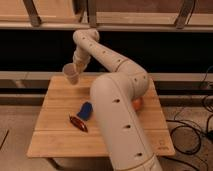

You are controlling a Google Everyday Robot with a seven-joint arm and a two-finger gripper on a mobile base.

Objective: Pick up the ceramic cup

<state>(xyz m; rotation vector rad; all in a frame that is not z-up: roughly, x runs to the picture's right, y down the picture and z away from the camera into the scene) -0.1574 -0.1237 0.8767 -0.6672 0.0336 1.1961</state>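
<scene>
The ceramic cup [70, 74] is small, pale beige and tapered, with its wider rim up. It hangs tilted just above the back left part of the wooden table [55, 135]. My gripper [77, 69] is at the end of the white arm that reaches over from the front right. It is shut on the cup's right side and holds it off the tabletop.
A flat blue object [85, 110] lies mid-table, with a reddish-brown object [77, 123] just in front of it. An orange round object [138, 104] shows partly behind my arm on the right. Dark shelving runs behind the table. Cables lie on the floor at the right.
</scene>
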